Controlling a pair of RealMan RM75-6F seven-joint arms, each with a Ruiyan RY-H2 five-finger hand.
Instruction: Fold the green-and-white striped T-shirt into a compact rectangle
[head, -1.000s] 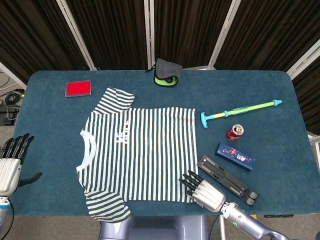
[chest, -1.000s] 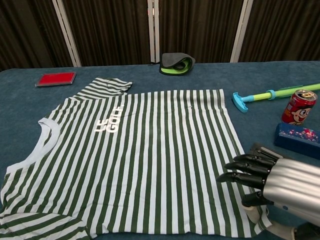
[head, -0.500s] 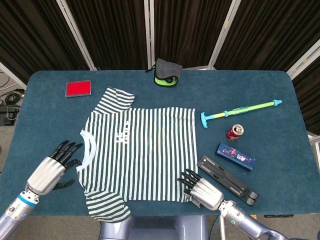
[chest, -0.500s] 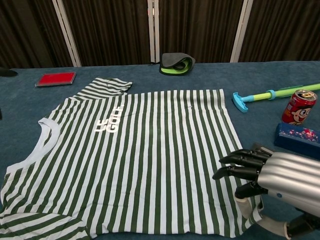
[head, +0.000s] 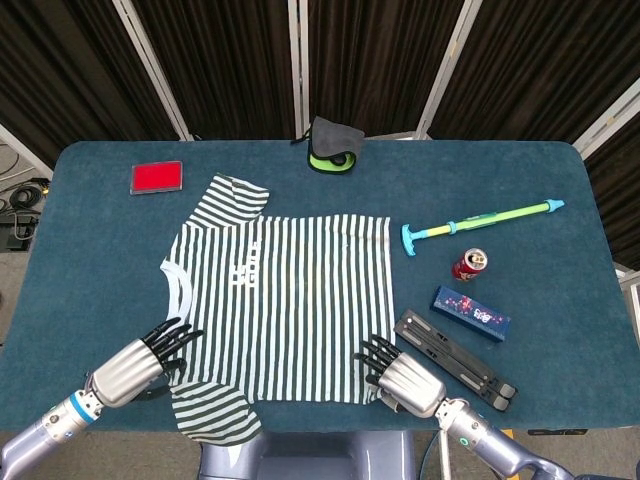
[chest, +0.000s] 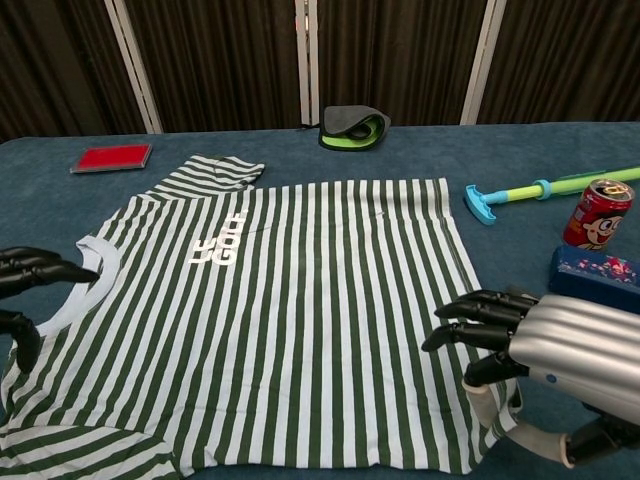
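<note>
right hand (head: 408, 381): we see it at the shirt's near right hem corner, fingers (chest: 470, 318) spread over the cloth, the corner held against the thumb
left hand (head: 135, 367): at the near left shoulder by the sleeve, fingers apart too, holding nothing as far as we can tell
shirt (head: 283, 306): flat and unfolded mid bench (head: 90, 250), collar pointing left
tripod (head: 452, 360): just right of the right hand
box (head: 471, 312): blue, a bit past the tripod
can (head: 468, 264): red, standing upright behind the box
water gun (head: 478, 219): beyond the can
red pad (head: 157, 177): far left
pouch (head: 333, 146): black and green, far edge
</note>
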